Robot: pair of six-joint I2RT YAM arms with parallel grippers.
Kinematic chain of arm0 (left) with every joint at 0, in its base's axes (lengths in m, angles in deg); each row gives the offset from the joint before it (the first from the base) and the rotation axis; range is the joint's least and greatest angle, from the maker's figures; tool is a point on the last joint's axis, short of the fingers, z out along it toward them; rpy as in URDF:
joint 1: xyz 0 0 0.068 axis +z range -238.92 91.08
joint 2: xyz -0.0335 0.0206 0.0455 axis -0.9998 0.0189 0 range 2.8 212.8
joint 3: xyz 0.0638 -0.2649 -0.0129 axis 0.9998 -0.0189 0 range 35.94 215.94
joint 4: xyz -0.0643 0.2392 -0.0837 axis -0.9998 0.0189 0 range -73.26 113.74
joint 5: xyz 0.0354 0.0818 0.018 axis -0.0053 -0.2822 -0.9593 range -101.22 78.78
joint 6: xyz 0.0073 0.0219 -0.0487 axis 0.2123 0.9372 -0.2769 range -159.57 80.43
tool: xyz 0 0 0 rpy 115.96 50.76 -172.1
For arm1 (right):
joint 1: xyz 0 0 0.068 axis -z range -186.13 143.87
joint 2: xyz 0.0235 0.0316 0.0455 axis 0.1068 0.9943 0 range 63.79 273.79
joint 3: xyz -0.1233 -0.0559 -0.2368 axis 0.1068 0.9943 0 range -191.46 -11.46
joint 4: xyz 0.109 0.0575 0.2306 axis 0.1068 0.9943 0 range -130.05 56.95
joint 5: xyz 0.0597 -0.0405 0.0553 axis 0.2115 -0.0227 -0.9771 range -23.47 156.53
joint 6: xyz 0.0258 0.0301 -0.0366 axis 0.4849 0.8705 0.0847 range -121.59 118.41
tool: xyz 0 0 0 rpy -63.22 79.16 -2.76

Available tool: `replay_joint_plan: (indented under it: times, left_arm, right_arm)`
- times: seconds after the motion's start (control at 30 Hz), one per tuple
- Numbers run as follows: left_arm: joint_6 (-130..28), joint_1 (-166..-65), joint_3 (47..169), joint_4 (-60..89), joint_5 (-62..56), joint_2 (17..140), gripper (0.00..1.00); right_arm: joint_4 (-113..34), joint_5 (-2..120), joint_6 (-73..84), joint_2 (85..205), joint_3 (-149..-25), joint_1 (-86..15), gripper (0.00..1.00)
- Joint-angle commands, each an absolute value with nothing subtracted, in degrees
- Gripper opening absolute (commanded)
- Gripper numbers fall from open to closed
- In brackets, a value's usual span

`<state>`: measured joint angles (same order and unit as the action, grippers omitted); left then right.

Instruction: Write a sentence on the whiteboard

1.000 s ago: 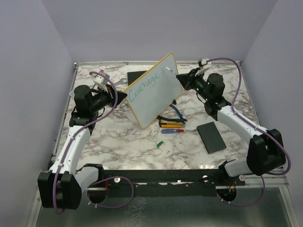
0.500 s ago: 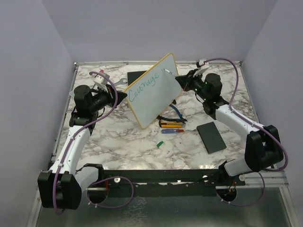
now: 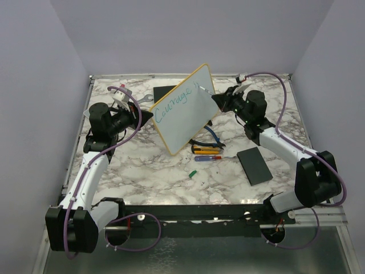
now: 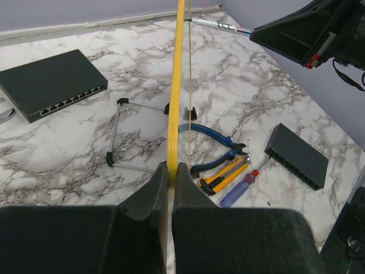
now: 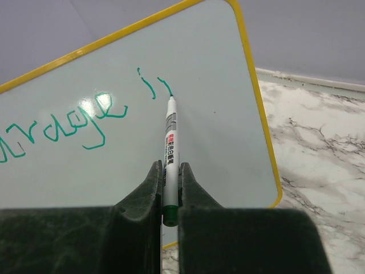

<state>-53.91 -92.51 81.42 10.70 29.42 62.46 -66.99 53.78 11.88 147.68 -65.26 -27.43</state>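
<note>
While the left gripper (image 4: 170, 171) pinches the thin yellow rim of the whiteboard (image 3: 185, 117), the board stands tilted up near the back middle of the marble tabletop (image 3: 148, 171). The right gripper (image 5: 170, 168) is clamped tight on a slim white marker (image 5: 170, 137). Its tip touches the glossy white face near the board's rounded upper right corner, right at the end of the teal cursive sentence (image 3: 178, 101), which reads "Courage" plus a couple of strokes.
</note>
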Motion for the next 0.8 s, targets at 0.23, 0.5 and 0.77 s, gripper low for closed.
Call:
replay_joint_plan:
  times: [0.23,0.5,0.77]
  left_arm:
    - [-52.97,-92.44,80.94,8.97,29.91,61.25,0.00]
    - [-53.00,-92.46,80.94,8.96,29.82,61.25,0.00]
    - [-52.89,-92.44,80.79,8.98,29.83,61.16,0.00]
  right_arm:
    - [-67.51,52.70,12.12,147.87,-66.78,-27.48,0.00]
    - [-68.24,52.42,11.94,148.58,-69.05,-27.45,0.01]
    - [-67.90,54.49,11.62,149.66,-70.25,-27.44,0.01]
